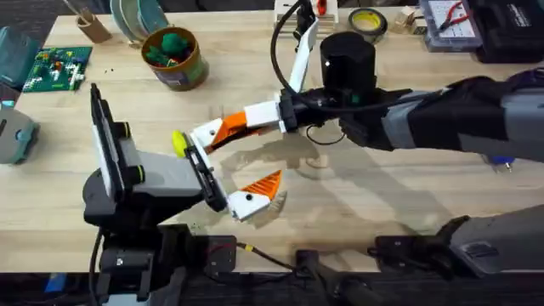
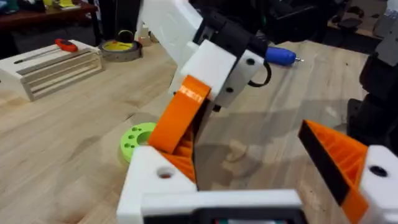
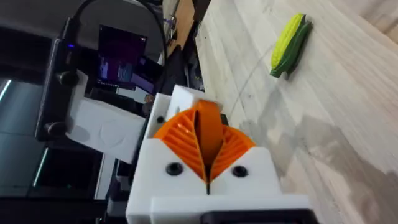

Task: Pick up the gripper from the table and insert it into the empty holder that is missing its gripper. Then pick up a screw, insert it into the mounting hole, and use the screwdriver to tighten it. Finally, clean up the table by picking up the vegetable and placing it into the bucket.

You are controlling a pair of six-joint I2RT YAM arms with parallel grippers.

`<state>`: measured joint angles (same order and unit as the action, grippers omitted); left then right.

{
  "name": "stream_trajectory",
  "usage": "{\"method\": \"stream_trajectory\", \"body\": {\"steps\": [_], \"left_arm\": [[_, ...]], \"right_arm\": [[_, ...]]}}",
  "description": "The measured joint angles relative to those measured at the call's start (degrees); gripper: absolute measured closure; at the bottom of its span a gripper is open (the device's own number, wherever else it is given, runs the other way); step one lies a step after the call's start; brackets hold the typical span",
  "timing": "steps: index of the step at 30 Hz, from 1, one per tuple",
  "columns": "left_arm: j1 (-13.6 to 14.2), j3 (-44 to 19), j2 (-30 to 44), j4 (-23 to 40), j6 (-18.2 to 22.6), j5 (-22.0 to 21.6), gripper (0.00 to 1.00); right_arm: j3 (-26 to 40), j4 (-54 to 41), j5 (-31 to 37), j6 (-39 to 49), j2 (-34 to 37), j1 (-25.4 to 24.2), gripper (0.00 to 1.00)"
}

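insert step: right end effector (image 1: 212,136) clenched on orange gripper (image 2: 180,115) at left end effector's (image 1: 223,180) empty holder (image 2: 149,174), left released; next seat it fully.

No text, brand, number or sign can be read anywhere. The short round tin can (image 1: 176,58) with the olive-yellow and brown label, near the far left corner of the counter (image 1: 408,195), has a label too blurred to make out. The lit dark screen (image 3: 121,53) beyond the counter's edge shows only an unreadable purple glow.
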<state>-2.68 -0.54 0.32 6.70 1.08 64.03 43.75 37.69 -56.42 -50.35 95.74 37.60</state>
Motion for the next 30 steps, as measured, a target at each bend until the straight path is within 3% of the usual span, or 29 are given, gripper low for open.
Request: {"method": "stream_trajectory", "body": {"steps": [2, 6, 11, 13, 15, 17, 23, 30], "left_arm": [[0.0, 0.0, 0.0, 0.0, 0.0, 0.0, 0.008], [0.0, 0.0, 0.0, 0.0, 0.2, 0.3, 0.006], [0.0, 0.0, 0.0, 0.2, 0.4, 1.1, 0.007], [0.0, 0.0, 0.0, 0.2, 0.5, 2.0, 0.007], [0.1, 0.0, 0.0, 0.4, 0.8, 3.3, 0.007], [0.4, 0.0, 0.0, 0.6, 0.9, 5.1, 0.007], [1.8, 0.0, 0.0, 1.4, 1.1, 9.9, 0.007], [1.9, 0.1, 0.0, 1.7, 1.6, 11.5, 0.007]], "right_arm": [[0.0, 0.0, 0.0, 0.0, 0.0, 0.0, 0.985], [0.0, -0.5, -0.3, 0.0, 0.0, 0.1, 0.832], [-0.1, -0.5, -1.0, 0.0, 0.0, 0.3, 0.755], [-0.1, -0.5, -1.5, 0.0, 0.0, 0.1, 0.679], [-0.1, -0.5, -1.9, 0.0, 0.1, -0.6, 0.52], [-0.1, -0.5, -3.2, -0.1, 0.6, -1.1, 0.449], [-0.1, -0.4, -6.6, 0.0, 1.1, -0.9, 0.411], [-0.1, -0.4, -6.9, -0.1, 1.1, -1.0, 0.318]]}}
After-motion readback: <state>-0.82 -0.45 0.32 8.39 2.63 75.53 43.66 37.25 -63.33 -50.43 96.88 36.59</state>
